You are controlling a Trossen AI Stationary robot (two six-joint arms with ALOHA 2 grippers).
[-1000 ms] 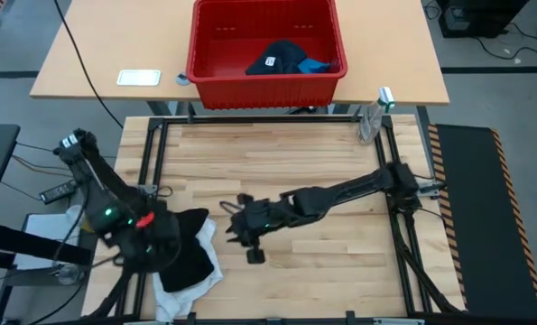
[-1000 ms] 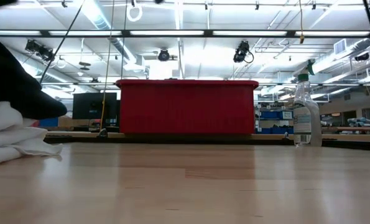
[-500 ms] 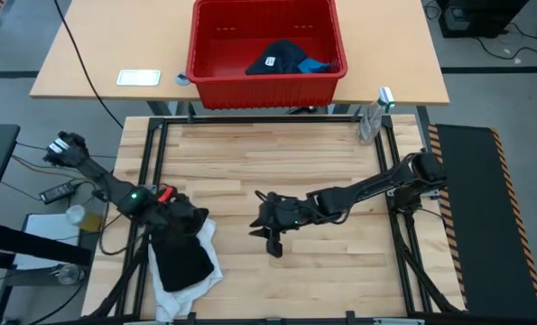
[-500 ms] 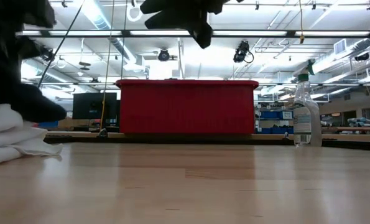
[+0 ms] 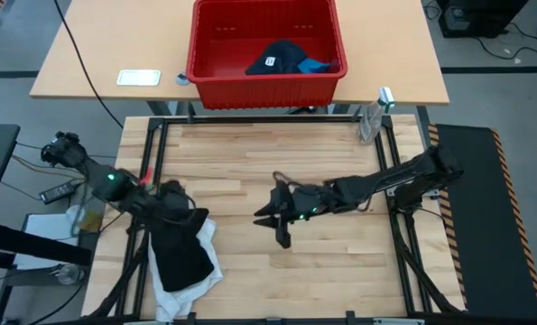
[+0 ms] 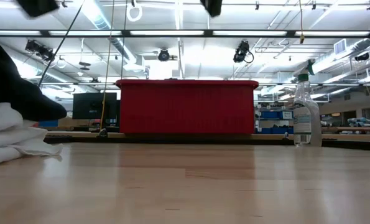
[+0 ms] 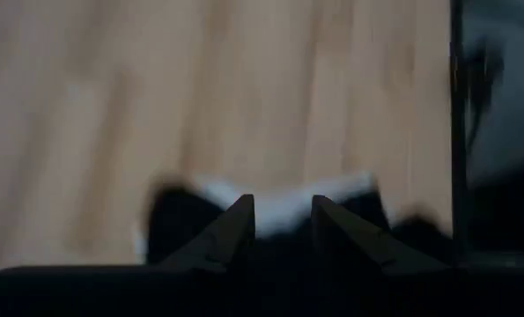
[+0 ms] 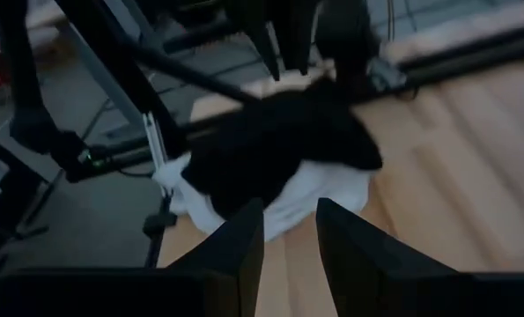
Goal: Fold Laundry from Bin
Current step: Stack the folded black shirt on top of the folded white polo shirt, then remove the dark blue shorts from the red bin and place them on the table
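Over the last second the right gripper (image 5: 282, 227) has retreated toward 3 o'clock, jaws narrow and empty, while the left gripper (image 5: 171, 194), also narrow but gripping cloth, lifted part of the black garment (image 5: 180, 249) piled on the white one (image 5: 199, 278) at 7 o'clock, so the navy garment (image 5: 275, 58) in the red bin (image 5: 264, 83) at 12 o'clock likely comes next.

The table (image 5: 277, 271) is pale wood in planks, smooth with a soft sheen. The bin (image 5: 266, 86) is red plastic, ribbed outside and slightly glossy. The black garment (image 5: 180, 248) and the white garment (image 5: 205, 271) under it are soft, matt, creased cloth. The spray bottle (image 6: 306, 118) is clear, shiny plastic. The frame (image 5: 250, 120) is matt black metal.
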